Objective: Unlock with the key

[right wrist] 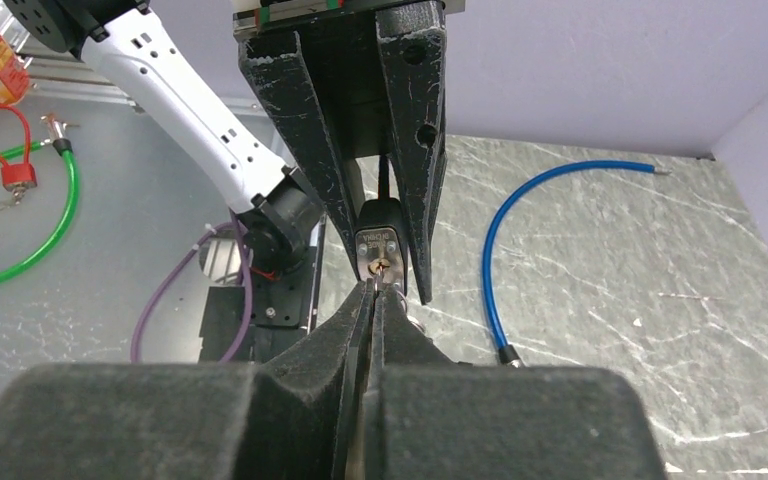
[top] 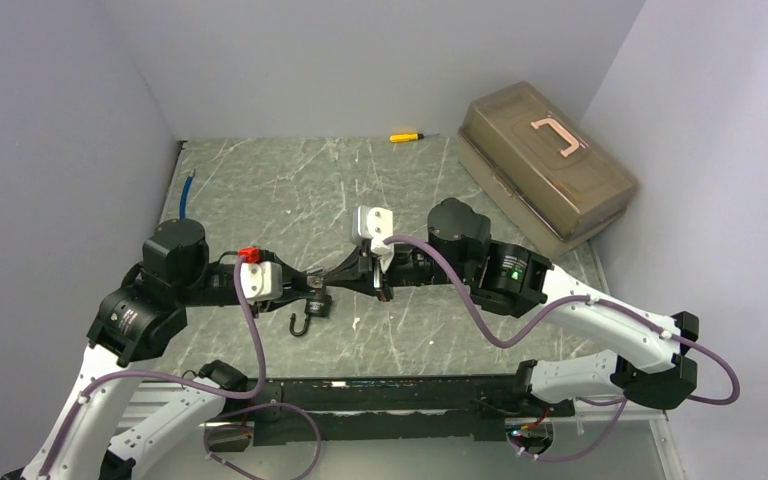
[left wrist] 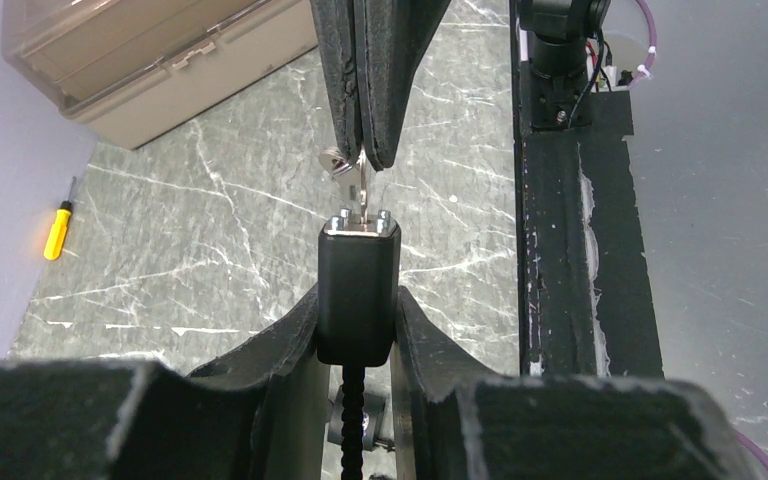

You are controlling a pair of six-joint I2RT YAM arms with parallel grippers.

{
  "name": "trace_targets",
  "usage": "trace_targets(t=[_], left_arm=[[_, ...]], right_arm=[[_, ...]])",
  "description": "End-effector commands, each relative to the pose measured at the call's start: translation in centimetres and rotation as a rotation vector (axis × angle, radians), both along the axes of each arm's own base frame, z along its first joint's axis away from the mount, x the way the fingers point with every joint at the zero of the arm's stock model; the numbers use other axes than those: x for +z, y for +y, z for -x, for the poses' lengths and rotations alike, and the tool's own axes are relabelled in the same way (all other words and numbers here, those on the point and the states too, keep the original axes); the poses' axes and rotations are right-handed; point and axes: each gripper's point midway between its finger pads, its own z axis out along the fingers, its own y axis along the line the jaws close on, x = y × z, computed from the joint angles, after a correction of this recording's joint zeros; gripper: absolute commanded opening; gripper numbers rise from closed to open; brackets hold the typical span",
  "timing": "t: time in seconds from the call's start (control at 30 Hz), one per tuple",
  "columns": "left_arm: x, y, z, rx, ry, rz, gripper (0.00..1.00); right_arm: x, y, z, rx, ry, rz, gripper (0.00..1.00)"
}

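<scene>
Left wrist view shows the padlock [left wrist: 358, 295] clamped by its two flat sides between the left jaws, in the air above the middle of the surface [left wrist: 210, 230], a little toward its near edge. The right jaws are closed on the bow of the key [left wrist: 362, 192], whose blade appears entered in the keyway. The lock's long axis lies about level, its keyway end pointing toward the right edge of the surface, and the key stands in the same line. I judge the lock body rigid and dense, with a smooth black skin that may slip under twisting, so the side grip suits it. The key is thin, light and stiff. It is best held on the flat faces of its bow and turned about this common axis.
</scene>
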Motion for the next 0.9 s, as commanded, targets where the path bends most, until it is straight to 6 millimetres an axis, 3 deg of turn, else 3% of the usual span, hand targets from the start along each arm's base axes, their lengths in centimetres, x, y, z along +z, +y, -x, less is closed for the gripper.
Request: trace_targets(t=[0.0,0.27,0.53,0.7,0.87], left_arm=[[2.0,-0.2,0.6,-0.029,-0.049,0.051,0.00],[2.4,0.4,-0.8,0.034,-0.125,0.024,0.00],[3.3,0.9,-1.4,0.079,-0.156,0.023,0.00],[4.2,0.7,-1.2,0.075,-0.151,0.046,0.00],[4.0,-0.1,1.0,-0.051,-0.077,0.059,0.00]], right_arm=[[0.7,0.1,-0.1,0.001,0.005,0.014,0.00],[-0.4,1.4,-1.8,-0.120,0.177,0.099,0.00],[-0.8,0.8,-2.5,-0.187,0.222,0.080,0.00],[-0.8,0.4,-2.2,-0.193,0.240,0.062,0.00],[-1.0,-0.4,-1.3,-0.124,0.135,0.025,0.00]])
